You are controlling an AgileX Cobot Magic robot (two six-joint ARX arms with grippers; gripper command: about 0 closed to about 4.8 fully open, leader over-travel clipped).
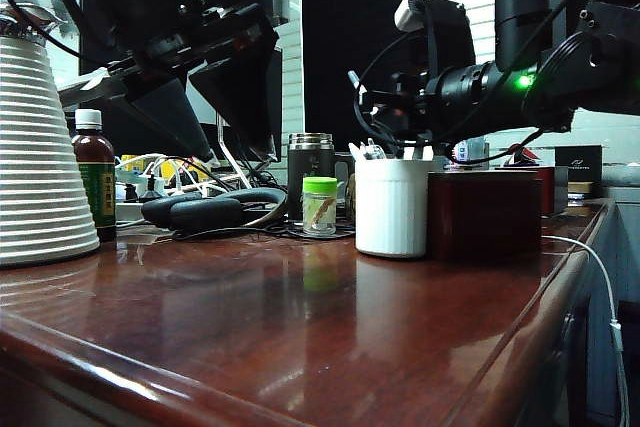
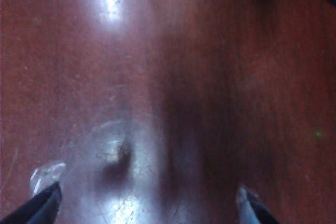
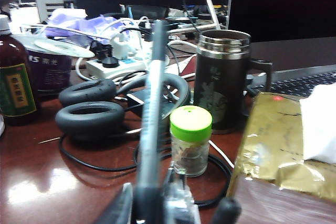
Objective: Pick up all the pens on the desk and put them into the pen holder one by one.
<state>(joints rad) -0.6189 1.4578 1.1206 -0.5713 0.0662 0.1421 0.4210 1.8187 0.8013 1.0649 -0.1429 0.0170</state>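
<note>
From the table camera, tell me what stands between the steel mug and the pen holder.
In the exterior view, a small clear jar with a green lid stands between the steel mug and the white ribbed pen holder.

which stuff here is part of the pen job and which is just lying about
Job:
- white ribbed pen holder
- long black and silver-grey pen in right gripper
- reddish-brown wooden desk
- left gripper, open

Lying about:
- dark steel mug
- green-lidded jar
- black headphones
- brown bottle
</note>
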